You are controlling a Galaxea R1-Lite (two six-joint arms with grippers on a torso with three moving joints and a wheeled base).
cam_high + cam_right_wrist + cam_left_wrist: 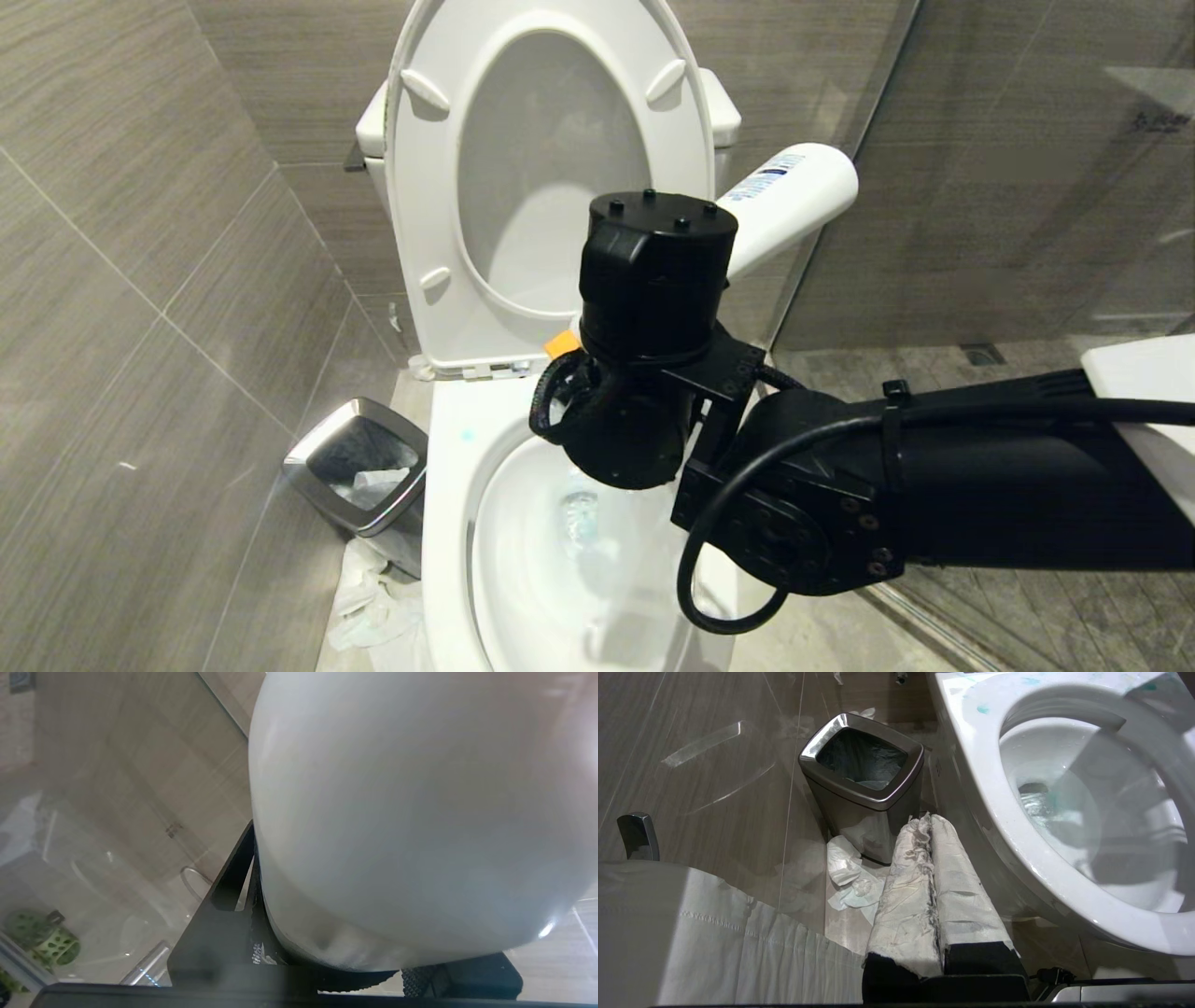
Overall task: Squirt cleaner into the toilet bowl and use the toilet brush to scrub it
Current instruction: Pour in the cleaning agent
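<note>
The cleaner, a white bottle, lies tilted above the toilet bowl, its orange cap pointing down toward the bowl. My right gripper is shut on the bottle's body, which fills the right wrist view; in the head view the black wrist hides the fingers. Turquoise liquid tints the water and dots the rim. My left gripper, its fingers wrapped in white tape, hangs shut and empty low beside the bowl. The toilet brush is out of view.
The seat and lid stand raised. A steel-rimmed waste bin sits left of the toilet with crumpled tissue on the floor by it. A glass shower partition runs along the right. Tiled wall closes the left.
</note>
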